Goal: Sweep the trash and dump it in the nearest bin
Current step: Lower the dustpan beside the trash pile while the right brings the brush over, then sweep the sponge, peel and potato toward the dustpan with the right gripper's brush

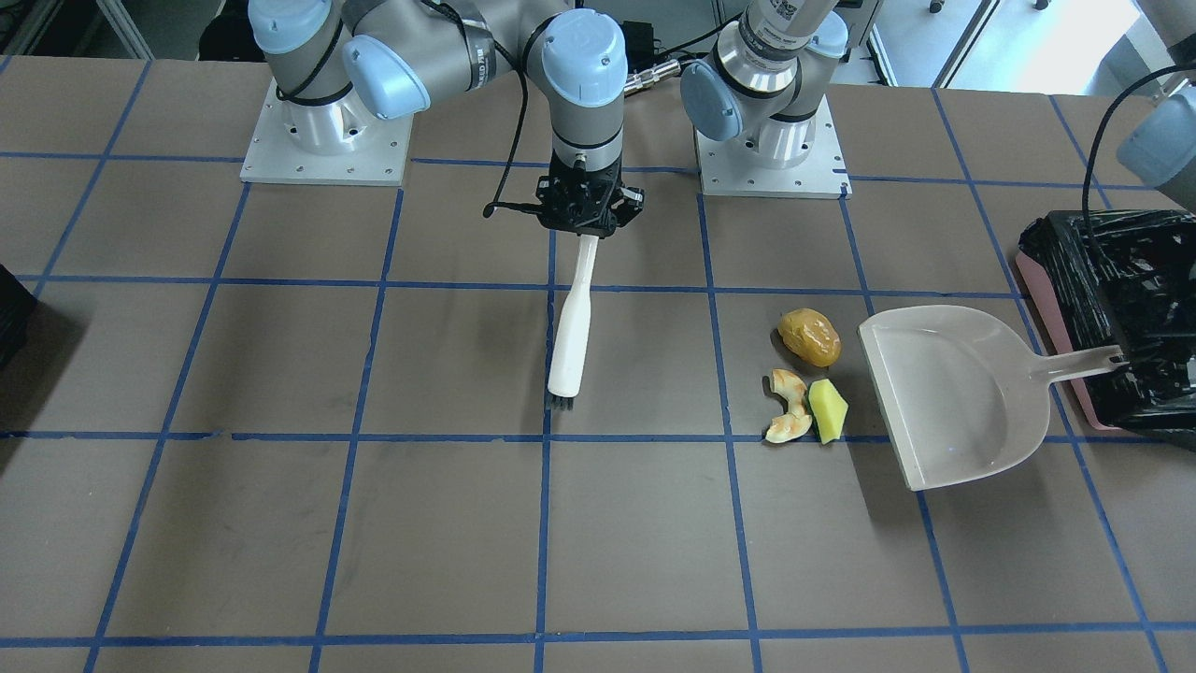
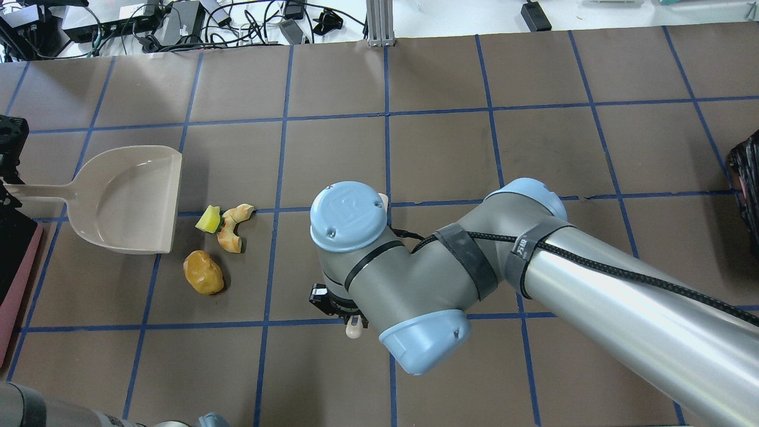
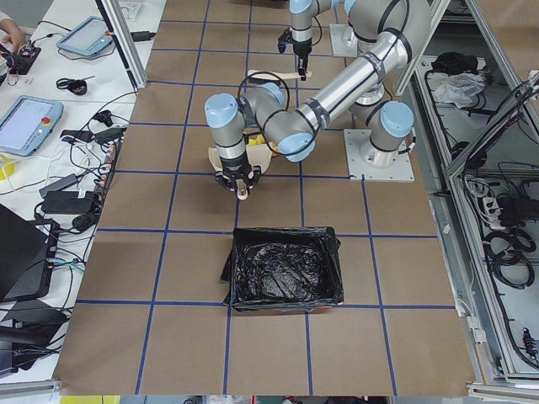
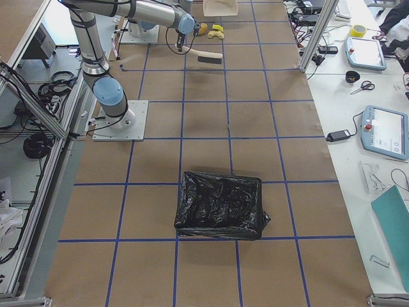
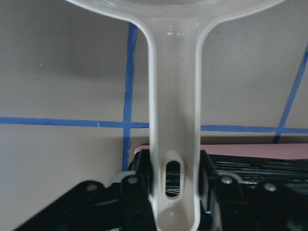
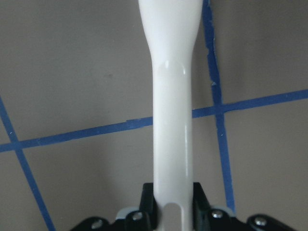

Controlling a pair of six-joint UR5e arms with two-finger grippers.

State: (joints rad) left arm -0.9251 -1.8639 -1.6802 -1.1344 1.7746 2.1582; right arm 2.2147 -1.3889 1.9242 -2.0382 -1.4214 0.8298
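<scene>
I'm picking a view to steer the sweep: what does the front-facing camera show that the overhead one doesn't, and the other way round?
Only front-facing: the whole brush, black bristles included, shut in the right gripper, and the pink bin with its black liner. Only overhead: the cluttered bench past the table's far edge; the right arm hides nearly all the brush. Both: the dustpan, mouth toward the potato-like lump, core scrap and yellow-green wedge, none inside it.

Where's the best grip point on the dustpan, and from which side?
On the dustpan's narrow straight handle, near its end with the hang slot, coming from the pink bin side, opposite the open lip. The scoop is too wide and sloped for two fingers. The left gripper is already clamped there, which leaves the lip facing the trash.
</scene>
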